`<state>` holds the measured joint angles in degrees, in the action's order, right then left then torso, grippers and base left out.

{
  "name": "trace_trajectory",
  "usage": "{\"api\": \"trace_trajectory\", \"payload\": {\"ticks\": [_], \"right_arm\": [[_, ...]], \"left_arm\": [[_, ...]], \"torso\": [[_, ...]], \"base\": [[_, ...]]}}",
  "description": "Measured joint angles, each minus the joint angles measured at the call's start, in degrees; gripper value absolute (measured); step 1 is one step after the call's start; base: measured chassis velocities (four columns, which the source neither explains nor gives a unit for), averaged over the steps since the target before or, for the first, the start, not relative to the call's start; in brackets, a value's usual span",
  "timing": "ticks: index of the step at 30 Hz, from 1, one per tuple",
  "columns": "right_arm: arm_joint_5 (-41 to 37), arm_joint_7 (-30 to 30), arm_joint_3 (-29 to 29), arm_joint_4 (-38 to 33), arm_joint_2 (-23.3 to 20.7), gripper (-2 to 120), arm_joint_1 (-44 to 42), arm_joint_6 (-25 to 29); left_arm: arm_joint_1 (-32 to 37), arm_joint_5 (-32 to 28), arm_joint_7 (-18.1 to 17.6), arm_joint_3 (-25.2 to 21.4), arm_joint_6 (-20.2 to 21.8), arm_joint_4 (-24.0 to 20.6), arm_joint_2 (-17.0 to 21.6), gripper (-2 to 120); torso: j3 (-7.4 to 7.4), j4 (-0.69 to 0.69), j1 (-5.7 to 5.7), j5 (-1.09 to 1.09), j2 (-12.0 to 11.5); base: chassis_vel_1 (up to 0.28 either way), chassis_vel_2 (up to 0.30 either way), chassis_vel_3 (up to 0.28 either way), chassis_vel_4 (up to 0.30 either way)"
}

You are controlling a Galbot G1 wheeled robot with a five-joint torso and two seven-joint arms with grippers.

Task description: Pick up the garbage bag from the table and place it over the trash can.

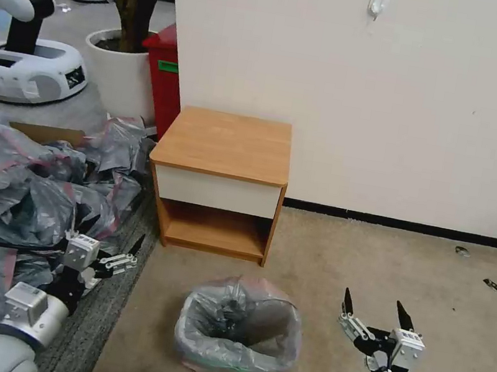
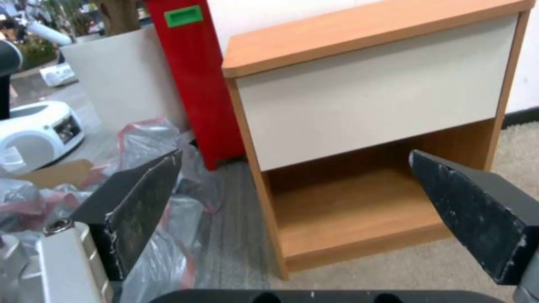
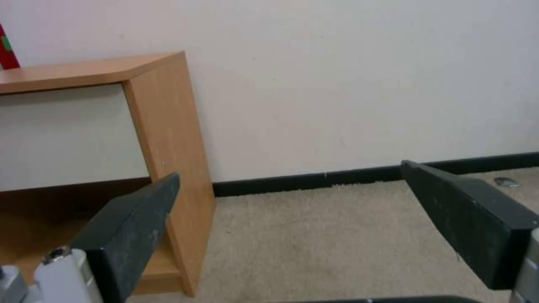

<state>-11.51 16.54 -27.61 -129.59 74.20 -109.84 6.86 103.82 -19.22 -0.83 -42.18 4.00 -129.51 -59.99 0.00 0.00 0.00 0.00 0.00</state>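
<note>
The garbage bag (image 1: pixel 239 323) lined the trash can (image 1: pixel 229 368) on the carpet in front of the bench (image 1: pixel 225 143), its rim folded over the can's edge. The bench top was bare. The left gripper (image 1: pixel 118 253) hung low beside the heap of bags (image 1: pixel 17 174), jaws spread and holding nothing. The right gripper (image 1: pixel 374 313) hung to the can's right, jaws likewise spread and holding nothing. Judgement: fitting appeared complete. Risk: the thin film looked loosely seated, so either of the 2 grippers brushing the rim could pull it off or tip the can.
</note>
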Motion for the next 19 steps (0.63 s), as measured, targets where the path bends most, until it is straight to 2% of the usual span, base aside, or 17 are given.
{"api": "trace_trajectory", "payload": {"ticks": [19], "right_arm": [[-0.06, 0.1, 0.07, -0.06, -0.06, 100, 0.07, -0.2]], "left_arm": [[-0.06, -0.14, -0.15, 0.13, 0.13, 0.09, -0.04, 100]], "torso": [[0.0, 0.0, 0.0, 0.0, 0.0]], "base": [[0.0, 0.0, 0.0, 0.0]]}}
